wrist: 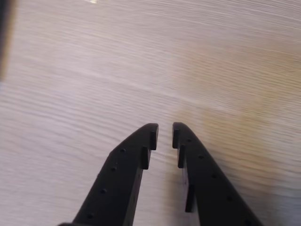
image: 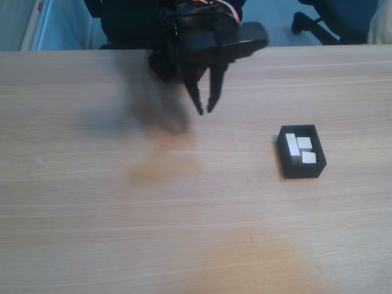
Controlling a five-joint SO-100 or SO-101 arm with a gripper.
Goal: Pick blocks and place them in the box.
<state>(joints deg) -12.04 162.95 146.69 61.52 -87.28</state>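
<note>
The pincer was seen hanging above the wooden table, its tips pointed down. In the wrist view the pincer was nearly closed, a narrow gap left between the tips, and nothing was held or touched. The black box was set well to the right in the fixed view, with white blocks lying inside it.
</note>
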